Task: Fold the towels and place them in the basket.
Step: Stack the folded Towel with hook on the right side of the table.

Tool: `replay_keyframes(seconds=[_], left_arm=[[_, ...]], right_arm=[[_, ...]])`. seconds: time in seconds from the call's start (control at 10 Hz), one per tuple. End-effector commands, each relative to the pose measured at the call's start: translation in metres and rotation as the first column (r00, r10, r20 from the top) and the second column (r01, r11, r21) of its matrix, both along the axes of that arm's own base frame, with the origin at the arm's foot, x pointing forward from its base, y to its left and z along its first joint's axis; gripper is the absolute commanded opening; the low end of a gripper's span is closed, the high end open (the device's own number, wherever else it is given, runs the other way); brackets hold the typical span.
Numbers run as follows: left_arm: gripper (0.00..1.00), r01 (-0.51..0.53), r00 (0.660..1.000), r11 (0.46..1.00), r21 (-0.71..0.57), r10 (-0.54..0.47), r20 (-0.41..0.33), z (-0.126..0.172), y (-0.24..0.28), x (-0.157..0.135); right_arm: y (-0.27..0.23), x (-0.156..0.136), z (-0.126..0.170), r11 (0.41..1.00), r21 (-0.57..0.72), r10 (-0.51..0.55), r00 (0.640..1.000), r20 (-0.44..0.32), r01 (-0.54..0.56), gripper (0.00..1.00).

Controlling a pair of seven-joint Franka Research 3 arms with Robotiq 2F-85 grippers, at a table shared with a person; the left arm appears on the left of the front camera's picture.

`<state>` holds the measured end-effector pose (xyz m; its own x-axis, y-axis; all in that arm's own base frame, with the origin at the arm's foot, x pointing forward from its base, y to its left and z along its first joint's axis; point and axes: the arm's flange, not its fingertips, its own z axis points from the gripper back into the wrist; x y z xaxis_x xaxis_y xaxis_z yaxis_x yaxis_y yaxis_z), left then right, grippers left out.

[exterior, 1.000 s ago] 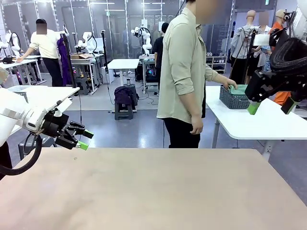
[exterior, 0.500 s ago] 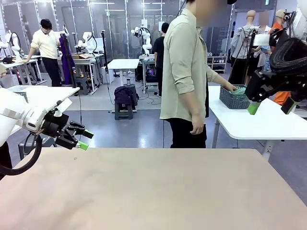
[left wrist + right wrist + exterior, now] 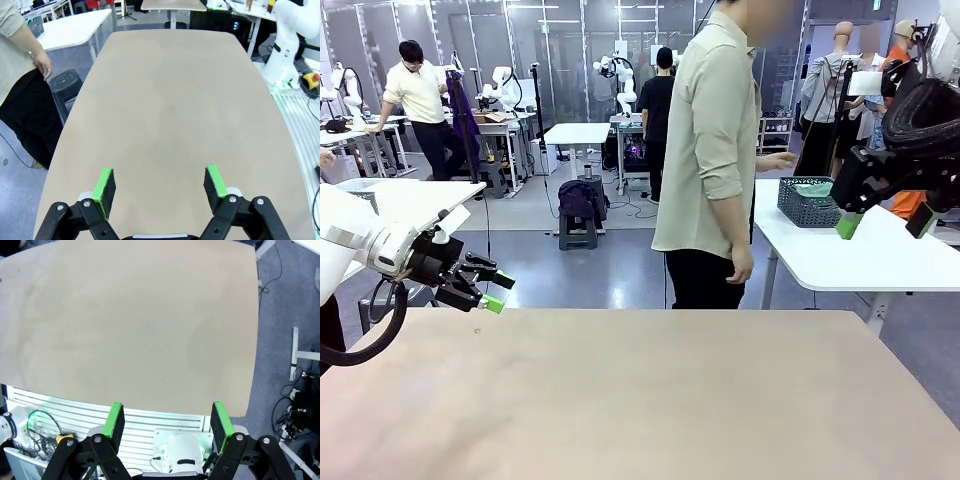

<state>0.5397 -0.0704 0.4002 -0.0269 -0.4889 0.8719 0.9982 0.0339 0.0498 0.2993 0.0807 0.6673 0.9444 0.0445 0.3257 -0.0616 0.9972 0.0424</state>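
A dark mesh basket (image 3: 807, 205) holds a mint-green towel (image 3: 815, 188) on a white table (image 3: 840, 255).

Bare tabletop (image 3: 650, 400) open throughout, person (image 3: 715, 160) beyond far edge

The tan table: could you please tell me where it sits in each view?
Front view: the table spans the lower half.
Left wrist view: it runs up the middle.
Right wrist view: it lies across the upper part.
Shared landmark: the person at its far edge, top left in the left wrist view.
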Motion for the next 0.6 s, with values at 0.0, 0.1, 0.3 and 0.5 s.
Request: replay_keyframes(seconds=[0.0, 0.1, 0.3, 0.5], left_arm=[[0.90, 0.000, 1.000, 1.000, -0.010, 0.000, -0.009, 0.0023, 0.0001, -0.0007], [0.90, 0.000, 1.000, 1.000, -0.010, 0.000, -0.009, 0.0023, 0.0001, -0.0007], [0.90, 0.000, 1.000, 1.000, -0.010, 0.000, -0.009, 0.0023, 0.0001, -0.0007], [0.90, 0.000, 1.000, 1.000, -0.010, 0.000, -0.009, 0.0023, 0.0001, -0.0007]], right_arm=[[0.0000, 0.0012, -0.0007, 1.000, 0.001, 0.000, 1.000, -0.003, 0.000, 0.86], [0.0000, 0.0012, -0.0007, 1.000, 0.001, 0.000, 1.000, -0.003, 0.000, 0.86], [0.0000, 0.0012, -0.0007, 1.000, 0.001, 0.000, 1.000, -0.003, 0.000, 0.86], [0.0000, 0.0012, -0.0007, 1.000, 0.001, 0.000, 1.000, -0.003, 0.000, 0.86]])
